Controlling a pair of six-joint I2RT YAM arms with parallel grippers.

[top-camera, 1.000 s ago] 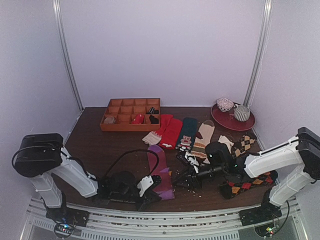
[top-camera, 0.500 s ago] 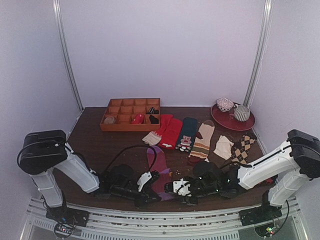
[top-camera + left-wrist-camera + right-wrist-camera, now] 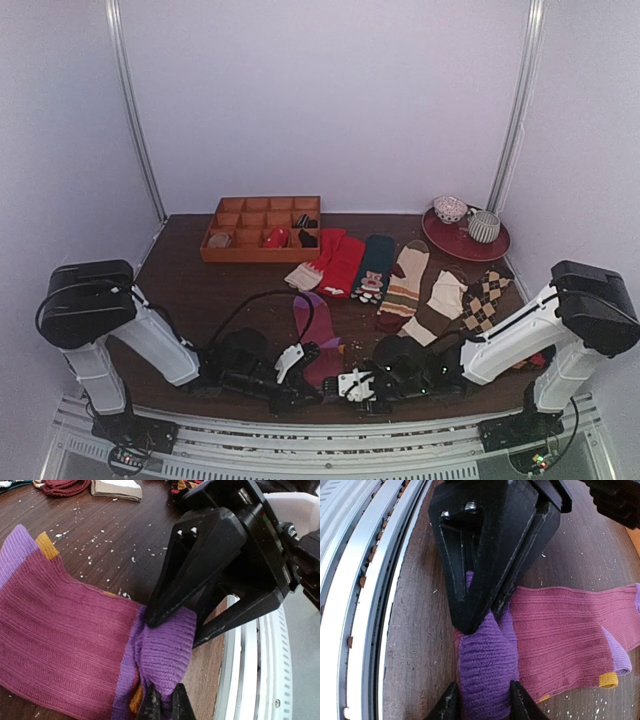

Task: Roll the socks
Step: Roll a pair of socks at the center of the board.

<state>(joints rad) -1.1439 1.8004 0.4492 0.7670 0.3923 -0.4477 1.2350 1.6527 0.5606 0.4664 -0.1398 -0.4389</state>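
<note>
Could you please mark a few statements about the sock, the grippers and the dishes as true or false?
1. The left gripper and the right gripper both pinch the purple end of the magenta sock. False: only the left gripper pinches it.
2. That sock lies inside the orange tray. False: it lies on the table, near the front edge.
3. The red plate carries two cups. True.
4. Every tray compartment is empty. False: several hold small items.

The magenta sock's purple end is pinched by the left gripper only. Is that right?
Yes. The magenta sock's purple end is pinched by the left gripper only; the right wrist view shows its own fingers still apart around that end.
</note>
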